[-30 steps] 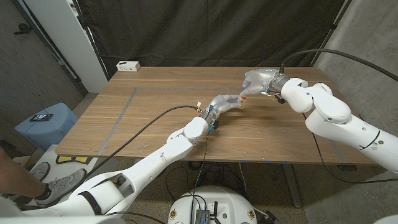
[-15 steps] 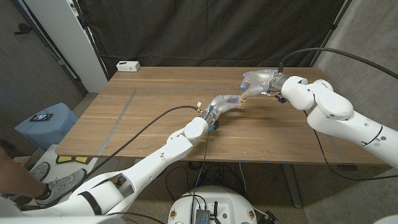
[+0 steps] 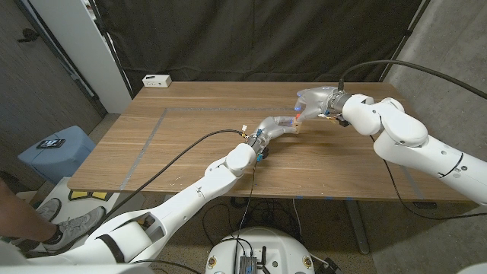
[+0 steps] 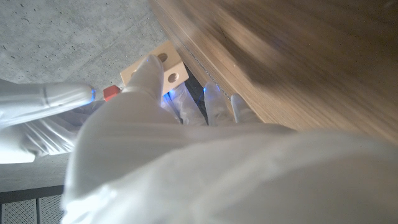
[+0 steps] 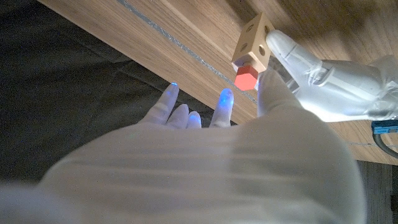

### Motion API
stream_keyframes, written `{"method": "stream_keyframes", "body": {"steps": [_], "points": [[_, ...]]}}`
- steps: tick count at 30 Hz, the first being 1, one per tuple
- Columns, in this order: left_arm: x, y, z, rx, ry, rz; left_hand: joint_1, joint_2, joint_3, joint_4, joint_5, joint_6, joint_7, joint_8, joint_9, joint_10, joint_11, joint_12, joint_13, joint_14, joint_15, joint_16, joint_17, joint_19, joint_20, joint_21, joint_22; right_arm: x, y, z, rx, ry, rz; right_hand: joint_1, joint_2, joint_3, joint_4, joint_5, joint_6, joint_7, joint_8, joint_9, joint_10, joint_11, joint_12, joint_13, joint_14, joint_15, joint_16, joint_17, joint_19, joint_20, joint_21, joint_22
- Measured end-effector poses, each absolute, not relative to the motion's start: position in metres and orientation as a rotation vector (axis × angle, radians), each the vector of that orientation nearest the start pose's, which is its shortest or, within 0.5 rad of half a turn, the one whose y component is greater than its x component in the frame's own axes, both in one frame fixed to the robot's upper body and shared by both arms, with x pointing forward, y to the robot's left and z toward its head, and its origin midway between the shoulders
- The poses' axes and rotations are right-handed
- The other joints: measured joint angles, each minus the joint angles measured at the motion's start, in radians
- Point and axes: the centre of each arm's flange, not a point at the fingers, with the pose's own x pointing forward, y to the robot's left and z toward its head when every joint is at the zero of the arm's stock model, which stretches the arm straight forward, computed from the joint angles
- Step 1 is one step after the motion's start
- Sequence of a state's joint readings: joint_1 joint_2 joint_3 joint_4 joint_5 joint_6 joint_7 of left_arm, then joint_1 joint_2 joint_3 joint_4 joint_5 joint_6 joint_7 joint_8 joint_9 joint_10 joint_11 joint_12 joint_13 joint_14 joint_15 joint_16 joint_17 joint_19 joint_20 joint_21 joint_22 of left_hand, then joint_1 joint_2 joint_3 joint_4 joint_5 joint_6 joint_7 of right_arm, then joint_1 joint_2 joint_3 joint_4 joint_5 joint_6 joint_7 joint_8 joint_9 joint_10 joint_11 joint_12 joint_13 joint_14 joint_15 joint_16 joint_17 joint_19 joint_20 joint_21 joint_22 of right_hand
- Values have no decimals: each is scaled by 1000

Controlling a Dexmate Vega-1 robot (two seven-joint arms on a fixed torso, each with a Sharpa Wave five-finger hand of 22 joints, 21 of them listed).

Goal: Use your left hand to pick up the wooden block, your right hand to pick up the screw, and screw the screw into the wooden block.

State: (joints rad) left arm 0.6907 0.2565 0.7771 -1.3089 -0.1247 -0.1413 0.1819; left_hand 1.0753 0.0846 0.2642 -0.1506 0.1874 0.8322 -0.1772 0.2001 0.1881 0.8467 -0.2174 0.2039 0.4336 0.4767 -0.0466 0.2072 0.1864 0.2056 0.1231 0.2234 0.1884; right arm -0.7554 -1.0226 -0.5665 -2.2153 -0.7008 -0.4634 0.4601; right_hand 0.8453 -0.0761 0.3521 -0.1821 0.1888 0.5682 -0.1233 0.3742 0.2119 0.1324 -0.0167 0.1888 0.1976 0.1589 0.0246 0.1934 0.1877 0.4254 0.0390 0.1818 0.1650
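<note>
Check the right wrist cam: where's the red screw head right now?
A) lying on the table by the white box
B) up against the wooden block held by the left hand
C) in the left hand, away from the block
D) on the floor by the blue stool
B: in the right wrist view the red screw sits against the wooden block, which the left hand holds while the right hand is at the screw.

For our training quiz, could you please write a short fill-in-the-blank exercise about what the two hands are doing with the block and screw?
1. The left hand holds the pale wooden block with round holes above the ____.
2. The head of the screw at the block is coloured ____.
3. The screw is brought to the block by the ____ hand.

Missing words: table; red; right
</note>
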Motion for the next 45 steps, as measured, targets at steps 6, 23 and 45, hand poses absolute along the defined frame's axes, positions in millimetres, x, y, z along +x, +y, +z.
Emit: {"method": "stream_keyframes", "body": {"steps": [6, 23, 45], "points": [[634, 19, -48, 415, -618, -414, -1, 1, 0, 0, 1, 0, 0, 0, 0, 0, 0, 0, 0, 0, 0, 0, 0, 0, 0, 0, 0, 513, -211, 79, -1754, -466, 16, 17, -6, 7, 1, 0, 21, 0, 14, 0, 13, -5, 4, 0, 9, -9, 0, 1, 3, -3, 8, 0], [635, 18, -47, 416, -618, -415, -9, -2, 0, 0, 1, 2, 2, -4, 1, -2, 1, -2, 0, 0, 0, 0, 0, 0, 0, 0, 0, 517, -213, 74, -1756, -463, -5, 33, -12, 17, 8, 0, 80, 5, 50, 18, 30, -1, 8, 0, 23, -23, 8, 1, 12, -12, 8, 0], [637, 19, -49, 420, -613, -420, -13, -6, 7, -1, 0, 2, 2, 0, 0, -1, -1, 1, -1, 0, 0, 0, 0, 0, 0, 0, 0, 522, -215, 74, -1729, -460, -11, 47, -13, 28, 19, 0, 161, 11, 100, 37, 66, -1, 8, 0, 34, -34, 8, 6, 21, -21, 8, 0]]}}
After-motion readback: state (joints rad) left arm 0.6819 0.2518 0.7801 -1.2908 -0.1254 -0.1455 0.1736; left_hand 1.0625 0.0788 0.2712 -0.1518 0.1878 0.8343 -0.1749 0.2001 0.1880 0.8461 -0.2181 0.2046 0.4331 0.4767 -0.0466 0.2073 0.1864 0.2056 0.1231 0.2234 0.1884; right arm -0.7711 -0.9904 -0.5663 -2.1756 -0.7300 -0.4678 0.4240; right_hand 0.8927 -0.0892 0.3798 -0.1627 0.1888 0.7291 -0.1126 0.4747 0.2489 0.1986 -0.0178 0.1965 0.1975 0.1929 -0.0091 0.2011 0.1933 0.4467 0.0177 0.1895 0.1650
